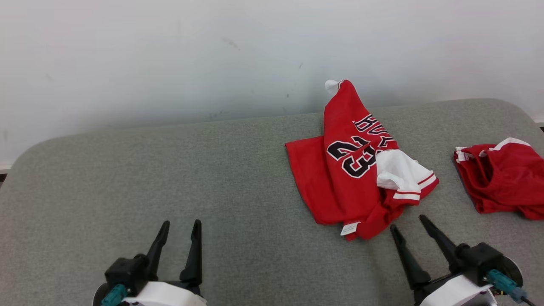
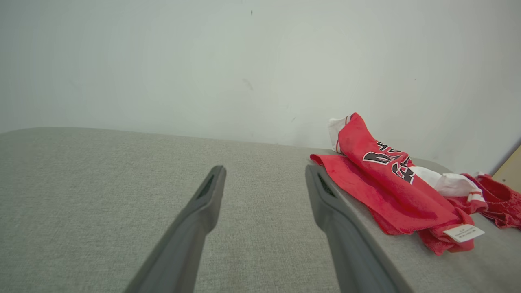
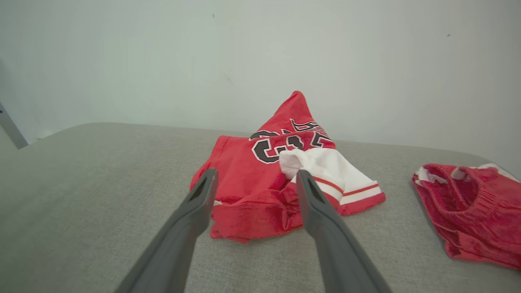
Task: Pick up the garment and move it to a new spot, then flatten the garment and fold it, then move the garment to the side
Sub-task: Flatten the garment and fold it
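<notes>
A crumpled red garment (image 1: 348, 170) with a black 23 and a white sleeve lies right of centre on the grey padded surface (image 1: 170, 178), its top leaning on the wall. It also shows as the garment (image 2: 390, 187) and the garment (image 3: 264, 171) in the wrist views. My right gripper (image 1: 408, 223) stands open just in front of the garment's near hem, apart from it, fingers pointing at it; seen as the right gripper (image 3: 254, 175) in its wrist view. At the lower left, well away from the garment, my left gripper (image 1: 180, 223) is open and empty, the left gripper (image 2: 264, 169) over bare surface.
A second red and white piece of clothing (image 1: 503, 178) lies at the far right edge, also seen as the second piece (image 3: 468, 207). A pale wall (image 1: 212, 55) closes off the back of the surface. The surface's rounded corners fall away at left and right.
</notes>
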